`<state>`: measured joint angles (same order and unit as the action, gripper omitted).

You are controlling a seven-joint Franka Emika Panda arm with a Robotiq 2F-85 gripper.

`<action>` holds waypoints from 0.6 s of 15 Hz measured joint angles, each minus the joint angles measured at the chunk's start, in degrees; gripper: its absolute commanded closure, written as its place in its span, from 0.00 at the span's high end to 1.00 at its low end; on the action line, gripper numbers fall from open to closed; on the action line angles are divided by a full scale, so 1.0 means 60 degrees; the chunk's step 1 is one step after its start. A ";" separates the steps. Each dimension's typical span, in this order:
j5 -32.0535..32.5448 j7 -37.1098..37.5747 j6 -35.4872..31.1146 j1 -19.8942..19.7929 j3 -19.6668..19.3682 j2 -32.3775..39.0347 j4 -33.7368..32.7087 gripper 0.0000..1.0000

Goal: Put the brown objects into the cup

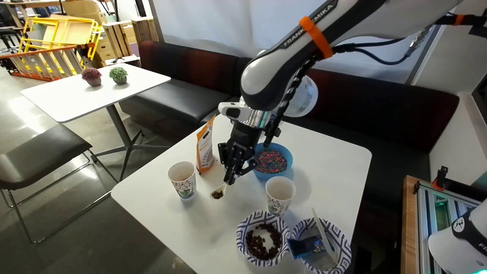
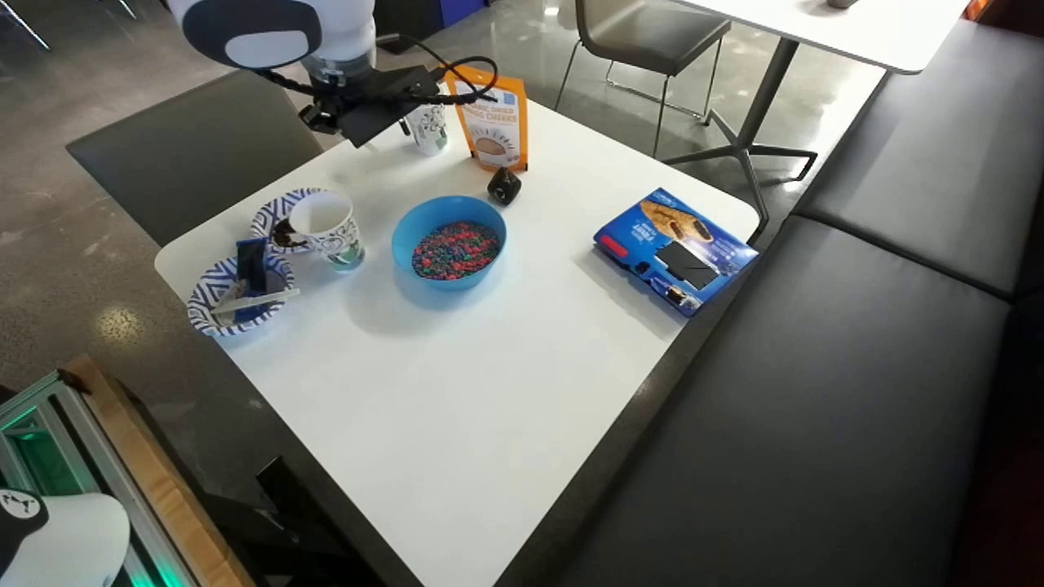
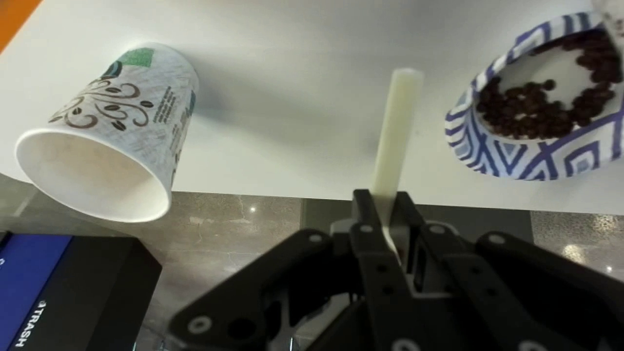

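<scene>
- Currently, gripper (image 3: 384,199) clamped on white spoon (image 3: 396,131).
- Some brown objects (image 1: 217,195) in spoon's bowl, near paper cup (image 1: 185,187).
- More brown objects in patterned bowl (image 3: 526,161).

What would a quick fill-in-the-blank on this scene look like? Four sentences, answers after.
1. The gripper holds a white ____ carrying dark lumps.
2. In the wrist view, the patterned bowl of brown objects appears to the ____ of the paper cup.
3. The plain bowl of multicoloured bits is ____.
4. The pouch is white and ____.
Missing: spoon, right, blue, orange.
</scene>
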<state>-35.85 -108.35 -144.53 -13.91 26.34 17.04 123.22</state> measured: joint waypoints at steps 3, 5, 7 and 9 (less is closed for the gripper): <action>-0.0858 -0.0406 0.0724 0.0161 -0.0652 -0.1426 0.1085 0.03; -0.1053 -0.0522 0.1100 0.0490 -0.1356 -0.2325 0.1846 0.03; -0.1024 -0.0521 0.1165 0.0889 -0.2061 -0.3102 0.2587 0.03; -0.0852 -0.0487 0.1165 0.1247 -0.2652 -0.3749 0.3252 0.03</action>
<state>-40.96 -111.28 -137.54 -6.43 10.43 -5.46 142.73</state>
